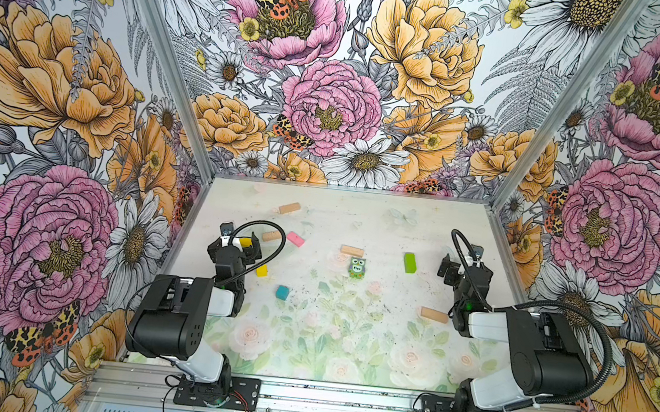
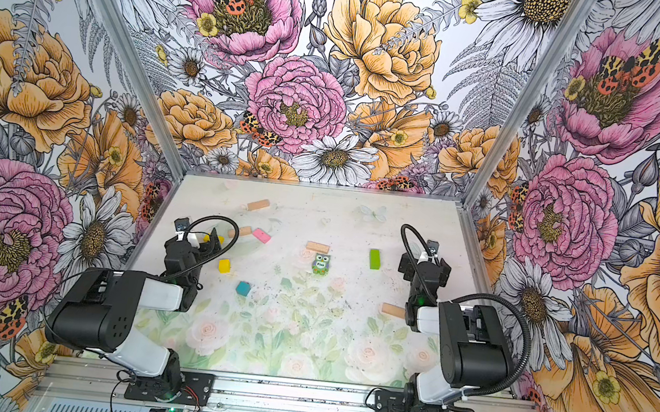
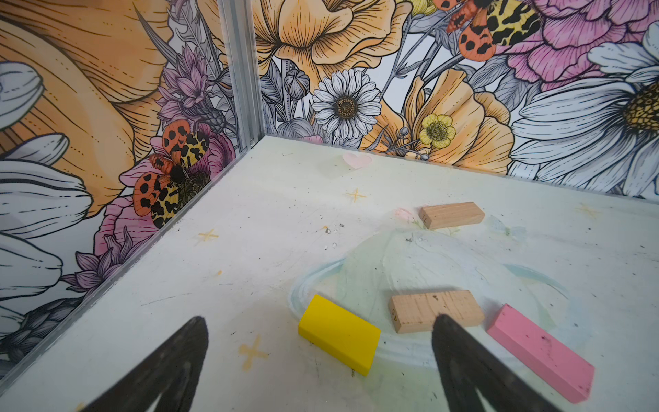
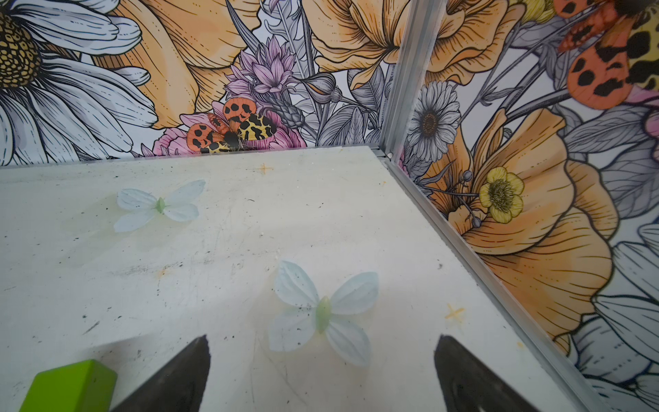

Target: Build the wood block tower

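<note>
our left pincer [image 3: 321, 319] and right pincer [image 4: 322, 339] are open and empty, the wood blocks [image 1: 282, 292] lie apart on the table [image 1: 304, 350], near tan bar [image 1: 434, 315] to far tan bar [image 1: 289, 208], no tower yet, so we think we should first pinch a tan bar across its middle.

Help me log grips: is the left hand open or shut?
Open: the left hand shows its fingers wide apart in the left wrist view, gripping nothing; the yellow block lies ahead.
</note>
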Robot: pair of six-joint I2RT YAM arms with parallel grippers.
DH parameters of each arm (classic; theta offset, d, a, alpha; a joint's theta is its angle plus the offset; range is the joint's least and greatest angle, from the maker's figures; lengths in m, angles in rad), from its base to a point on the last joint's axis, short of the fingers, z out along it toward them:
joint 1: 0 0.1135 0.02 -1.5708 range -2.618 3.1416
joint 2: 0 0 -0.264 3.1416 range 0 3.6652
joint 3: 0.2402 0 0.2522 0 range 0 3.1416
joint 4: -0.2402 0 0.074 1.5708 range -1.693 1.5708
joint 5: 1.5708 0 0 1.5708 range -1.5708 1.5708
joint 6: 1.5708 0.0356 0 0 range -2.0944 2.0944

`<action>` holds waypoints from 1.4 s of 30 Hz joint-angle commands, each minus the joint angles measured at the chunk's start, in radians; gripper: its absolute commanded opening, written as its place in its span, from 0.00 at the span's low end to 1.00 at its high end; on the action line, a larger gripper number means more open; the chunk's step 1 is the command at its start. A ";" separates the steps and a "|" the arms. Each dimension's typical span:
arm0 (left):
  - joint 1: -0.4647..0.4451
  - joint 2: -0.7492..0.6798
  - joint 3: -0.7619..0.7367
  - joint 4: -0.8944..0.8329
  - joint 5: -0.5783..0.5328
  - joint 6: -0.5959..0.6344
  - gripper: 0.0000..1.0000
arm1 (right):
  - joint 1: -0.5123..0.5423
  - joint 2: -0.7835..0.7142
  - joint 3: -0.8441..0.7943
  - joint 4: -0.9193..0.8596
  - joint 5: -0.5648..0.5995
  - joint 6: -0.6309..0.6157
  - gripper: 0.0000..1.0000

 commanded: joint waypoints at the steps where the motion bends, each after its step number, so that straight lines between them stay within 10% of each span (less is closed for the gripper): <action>1: -0.004 0.004 0.015 0.029 0.015 0.016 0.99 | 0.004 -0.003 0.002 0.027 -0.009 0.013 1.00; 25: 0.000 0.003 0.024 0.014 0.041 0.024 0.99 | 0.009 -0.007 -0.002 0.037 -0.003 0.007 1.00; 32: -0.005 -0.097 0.105 -0.228 0.001 0.015 0.99 | 0.094 -0.149 0.228 -0.501 0.196 0.039 1.00; 42: -0.210 -0.341 0.244 -0.714 -0.168 -0.055 0.99 | 0.165 -0.168 0.626 -1.184 0.172 0.344 1.00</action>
